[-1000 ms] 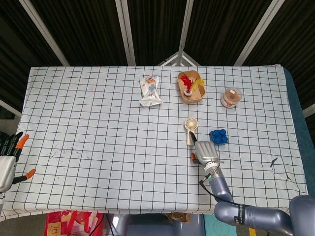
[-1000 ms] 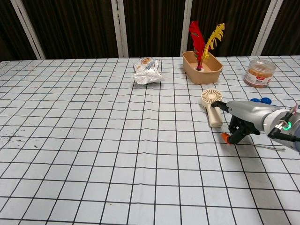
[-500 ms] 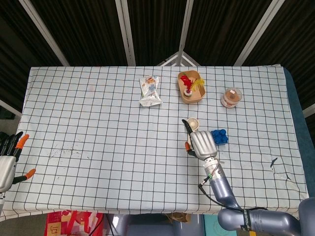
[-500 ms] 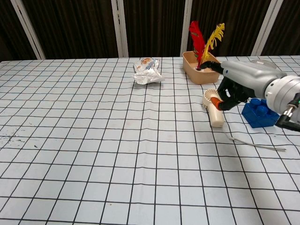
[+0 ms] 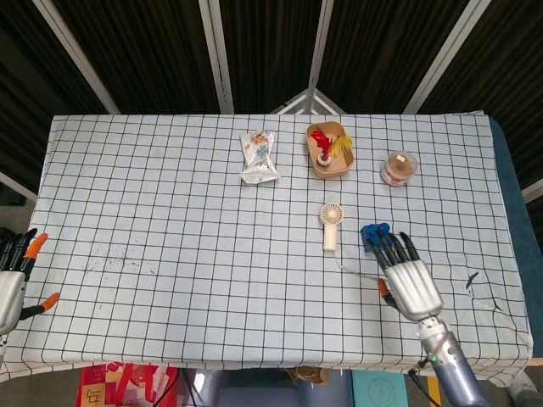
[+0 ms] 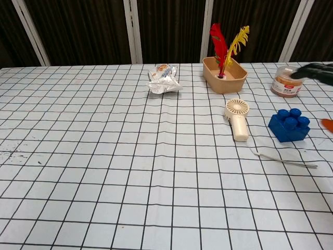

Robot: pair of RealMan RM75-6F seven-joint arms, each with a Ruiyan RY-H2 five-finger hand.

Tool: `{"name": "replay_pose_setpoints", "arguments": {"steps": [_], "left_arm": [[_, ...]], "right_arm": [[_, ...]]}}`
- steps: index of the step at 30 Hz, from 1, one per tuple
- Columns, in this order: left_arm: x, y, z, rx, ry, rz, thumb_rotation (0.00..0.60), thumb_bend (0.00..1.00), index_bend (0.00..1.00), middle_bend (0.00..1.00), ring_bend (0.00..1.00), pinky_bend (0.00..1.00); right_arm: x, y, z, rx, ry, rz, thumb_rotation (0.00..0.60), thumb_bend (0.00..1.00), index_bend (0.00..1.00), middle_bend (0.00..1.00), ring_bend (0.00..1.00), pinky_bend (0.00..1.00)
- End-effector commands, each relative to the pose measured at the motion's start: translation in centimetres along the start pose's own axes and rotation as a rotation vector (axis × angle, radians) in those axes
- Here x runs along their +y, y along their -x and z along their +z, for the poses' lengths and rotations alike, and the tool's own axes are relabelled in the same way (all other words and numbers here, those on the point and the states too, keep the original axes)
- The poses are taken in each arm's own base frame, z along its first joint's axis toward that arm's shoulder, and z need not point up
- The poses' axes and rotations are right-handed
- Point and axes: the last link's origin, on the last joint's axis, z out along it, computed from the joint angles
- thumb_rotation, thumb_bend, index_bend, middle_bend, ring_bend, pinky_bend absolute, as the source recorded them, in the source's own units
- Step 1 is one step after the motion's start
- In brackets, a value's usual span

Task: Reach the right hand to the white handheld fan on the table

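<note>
Head view: 1 fan (image 5: 330,222), 2 hands (image 5: 411,281).

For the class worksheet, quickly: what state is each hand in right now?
Left hand: open, fingers apart, holding nothing, at the table's edge.
Right hand: open, fingers spread, holding nothing, apart from the white fan.

Even bright overhead light, soft faint shadows, dark backdrop, sharp focus, slight wide-angle edge distortion
</note>
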Motion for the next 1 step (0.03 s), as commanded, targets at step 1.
{"name": "replay_pose_setpoints", "arguments": {"steps": [1], "left_arm": [[0.06,-0.01,-0.13,0.002,0.003,0.003,0.6,0.09,0.0,0.0,0.0,0.0]], "right_arm": [[3.02,-0.38,-4.35,0.037,0.055,0.008,0.6,0.47,0.0,0.0,0.0,0.0]]}}
